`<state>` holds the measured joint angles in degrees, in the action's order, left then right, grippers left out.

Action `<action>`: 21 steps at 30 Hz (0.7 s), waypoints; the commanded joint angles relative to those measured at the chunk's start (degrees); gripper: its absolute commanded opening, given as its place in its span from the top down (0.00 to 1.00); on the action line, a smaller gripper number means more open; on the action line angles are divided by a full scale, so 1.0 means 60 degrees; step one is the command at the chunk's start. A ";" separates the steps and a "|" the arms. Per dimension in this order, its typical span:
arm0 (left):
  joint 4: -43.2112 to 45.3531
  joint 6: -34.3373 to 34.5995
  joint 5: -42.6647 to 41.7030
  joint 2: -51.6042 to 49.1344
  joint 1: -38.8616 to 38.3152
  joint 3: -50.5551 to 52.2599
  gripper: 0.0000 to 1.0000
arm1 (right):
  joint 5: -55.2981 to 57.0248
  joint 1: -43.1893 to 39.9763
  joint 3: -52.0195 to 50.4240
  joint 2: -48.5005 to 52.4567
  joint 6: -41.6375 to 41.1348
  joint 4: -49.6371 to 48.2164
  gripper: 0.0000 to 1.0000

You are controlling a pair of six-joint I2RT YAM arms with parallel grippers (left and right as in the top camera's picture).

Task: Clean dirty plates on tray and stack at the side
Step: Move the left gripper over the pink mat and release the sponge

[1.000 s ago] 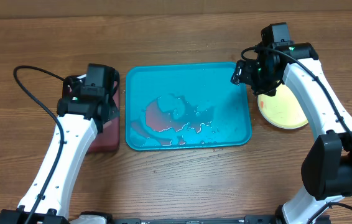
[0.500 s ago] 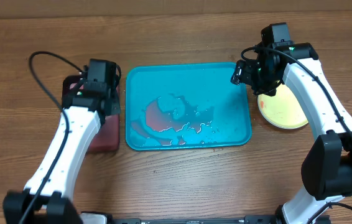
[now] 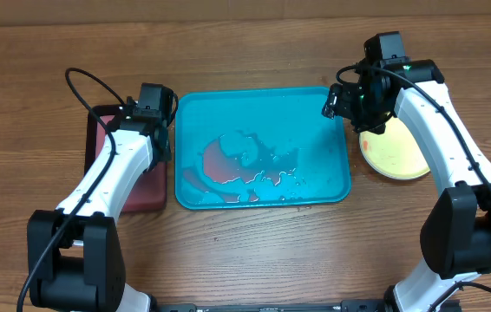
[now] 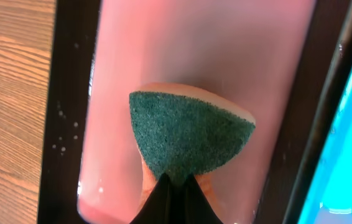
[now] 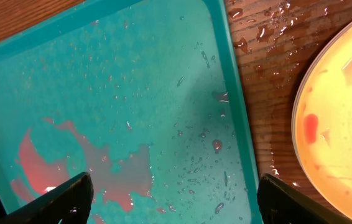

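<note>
The turquoise tray (image 3: 315, 130) lies mid-table, wet, with a reddish puddle (image 3: 224, 160); it fills the right wrist view (image 5: 132, 74). A yellow-green plate (image 3: 395, 156) with a red smear lies on the table right of the tray (image 5: 344, 106). The white and mint-blue plates are not visible. My right gripper (image 3: 350, 104) hovers open and empty over the tray's far right corner (image 5: 176, 205). My left gripper (image 3: 154, 143) is shut on a green-and-orange sponge (image 4: 188, 134), holding it inside the small pinkish tray.
A small black-rimmed tray (image 3: 146, 195) with pinkish liquid (image 4: 182, 43) lies just left of the turquoise tray. Water drops lie on the wood between tray and plate (image 5: 269, 37). A black cable (image 3: 81, 82) loops behind the left arm.
My left arm has lowered and turned over the small black-rimmed tray. The right arm, tray and plate have not moved.
</note>
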<state>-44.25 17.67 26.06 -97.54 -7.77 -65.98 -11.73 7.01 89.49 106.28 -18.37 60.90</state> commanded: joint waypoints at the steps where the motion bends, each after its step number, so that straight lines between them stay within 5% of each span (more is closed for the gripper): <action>1: 0.0277 0.0361 0.0510 -0.0182 0.0051 0.0044 0.95 | 0.0047 0.0022 0.0095 -0.0244 0.0149 -0.0025 0.14; 2: 0.0364 0.0331 0.0510 -0.0248 0.0051 0.0044 0.90 | 0.0047 0.0022 0.0095 -0.0244 0.0149 -0.0025 0.14; 5: 0.0452 0.0335 0.0477 -0.0324 0.0051 0.0044 0.33 | 0.0047 0.0022 0.0095 -0.0244 0.0149 -0.0022 0.14; 8: 0.0379 0.0266 0.0484 -0.0313 0.0051 0.0015 0.00 | 0.0047 0.0022 0.0095 -0.0244 0.0149 -0.0022 0.14; 21: -0.2022 0.0415 0.0433 0.1410 -0.1009 -0.2215 0.00 | 0.0047 0.0022 0.0561 -0.0546 0.0630 0.0645 0.22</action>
<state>-55.83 19.35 27.90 -95.09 -10.59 -75.29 -11.55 7.01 89.82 106.21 -17.32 63.70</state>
